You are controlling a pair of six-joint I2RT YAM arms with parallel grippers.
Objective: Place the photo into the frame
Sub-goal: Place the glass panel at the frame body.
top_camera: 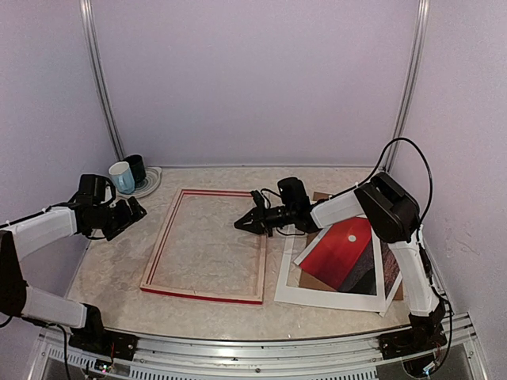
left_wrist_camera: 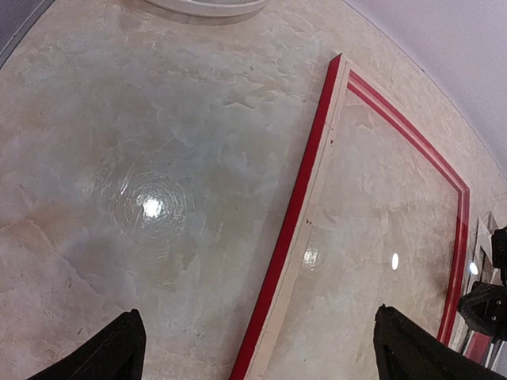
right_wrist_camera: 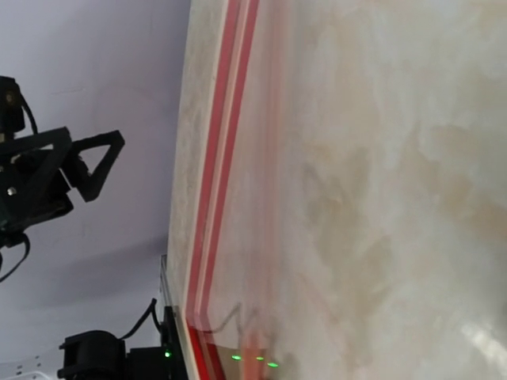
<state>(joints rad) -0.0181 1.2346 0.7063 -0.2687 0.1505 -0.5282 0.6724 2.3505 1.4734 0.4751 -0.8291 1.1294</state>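
Mottled, glossy beige stone-look table [top_camera: 111, 269] sits between plain lavender walls. On it the frame [top_camera: 202, 294] lies flat in the middle, a thin open rectangle with a pale wood face and red sides. To its right the photo [top_camera: 341, 252], smooth red with a small white sun, rests tilted under a white mat [top_camera: 317, 298]. The left gripper [top_camera: 136, 209] hovers just left of the frame, fingers spread wide and empty. The right gripper [top_camera: 241, 226] hangs by the frame's right rail, fingers pinched together on nothing.

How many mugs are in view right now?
2: a pale mug and a dark mug beside it, both on the white plate at the table's back-left corner.
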